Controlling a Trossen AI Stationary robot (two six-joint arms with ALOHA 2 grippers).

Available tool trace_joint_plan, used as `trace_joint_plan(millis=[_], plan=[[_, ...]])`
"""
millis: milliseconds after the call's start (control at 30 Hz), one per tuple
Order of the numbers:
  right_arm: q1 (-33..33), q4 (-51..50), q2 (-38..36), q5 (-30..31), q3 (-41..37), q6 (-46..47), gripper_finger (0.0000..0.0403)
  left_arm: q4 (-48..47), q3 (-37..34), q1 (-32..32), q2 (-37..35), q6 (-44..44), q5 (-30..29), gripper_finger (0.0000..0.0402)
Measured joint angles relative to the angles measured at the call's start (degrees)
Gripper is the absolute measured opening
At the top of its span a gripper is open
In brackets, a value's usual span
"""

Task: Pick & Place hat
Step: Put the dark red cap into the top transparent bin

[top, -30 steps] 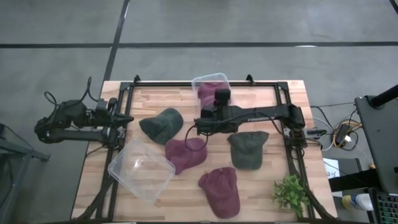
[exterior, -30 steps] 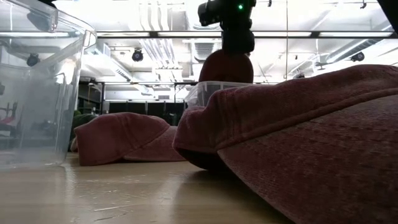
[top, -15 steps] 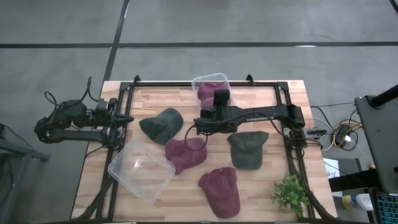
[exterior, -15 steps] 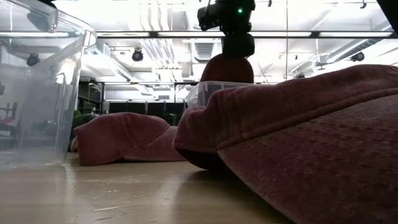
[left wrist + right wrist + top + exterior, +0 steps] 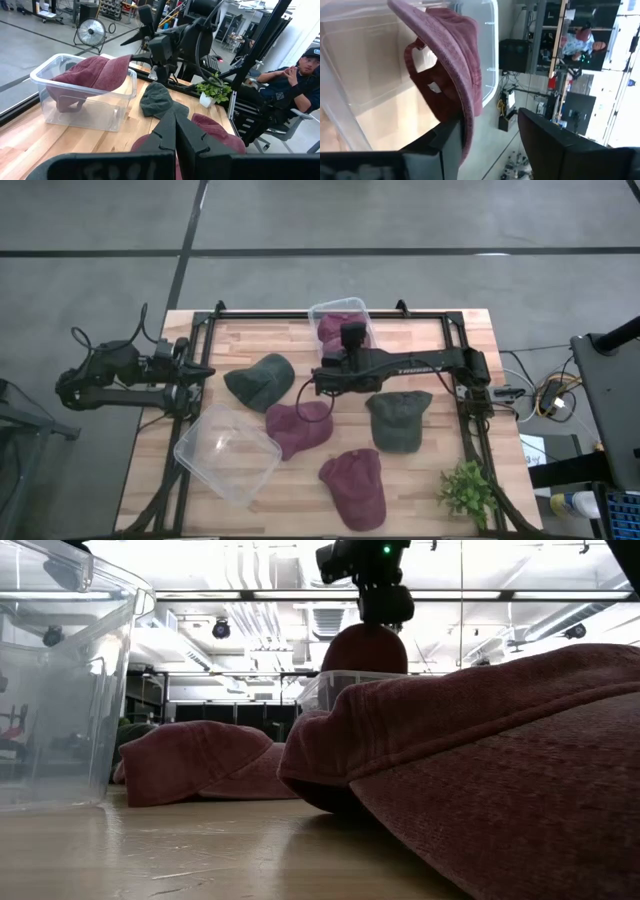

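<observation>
A maroon hat (image 5: 455, 45) lies in the clear bin (image 5: 322, 311) at the table's far middle, its crown on the bin's floor and its brim (image 5: 117, 62) up over the rim. My right gripper (image 5: 492, 120) hangs just above it (image 5: 352, 340), open. The hat's lower edge (image 5: 468, 135) reaches down between the fingers. My left gripper (image 5: 175, 116) waits shut at the table's left edge (image 5: 205, 370). My right gripper has the hat's lower edge (image 5: 468, 135) beside one open finger (image 5: 451, 140); I cannot tell whether they touch. The other finger (image 5: 545, 135) stands clear of it. The hat rests in the bin.
On the table lie a dark green hat (image 5: 260, 380), a maroon hat (image 5: 297, 428), a green hat (image 5: 398, 418) and another maroon hat (image 5: 354, 487). A second clear bin (image 5: 226, 453) sits near left. A small plant (image 5: 468, 492) stands near right. A person (image 5: 295, 75) sits beyond the table.
My right gripper has opened at the maroon hat, which stays in the far bin.
</observation>
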Motion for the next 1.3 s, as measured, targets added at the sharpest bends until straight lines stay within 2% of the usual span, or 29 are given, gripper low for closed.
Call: trace_joint_plan(millis=[133, 333, 400, 600, 800, 1067, 1300], plan=[[0.27, -0.18, 0.00, -0.24, 2.72, -1.58, 0.0185, 0.00, 0.00, -0.01, -0.01, 0.02, 0.00, 0.0000], [0.39, -6.33, -0.09, -8.58, 7.61, -0.57, 0.0183, 0.01, 0.00, -0.01, 0.00, 0.35, -0.01, 0.0000], [0.52, -9.38, -0.09, -9.55, 8.93, 0.73, 0.0183, 0.00, 0.00, -0.01, -0.01, 0.37, -0.02, 0.0000], [1.74, -8.75, -1.54, -11.65, 11.43, 0.82, 0.0183, 0.00, 0.00, -0.01, 0.00, 0.42, -0.07, 0.0000], [0.00, -8.71, -2.03, -18.88, 10.93, 4.20, 0.0182, 0.01, 0.00, 0.01, 0.00, 0.46, -0.09, 0.0000], [-0.09, -9.12, -2.38, -21.74, 9.90, 6.27, 0.0182, 0.00, 0.00, 0.00, 0.00, 0.33, -0.07, 0.0000], [5.41, -9.30, -7.10, -36.51, 9.31, 12.35, 0.0183, 0.00, 0.00, -0.01, 0.01, 0.29, -0.07, 0.0000]])
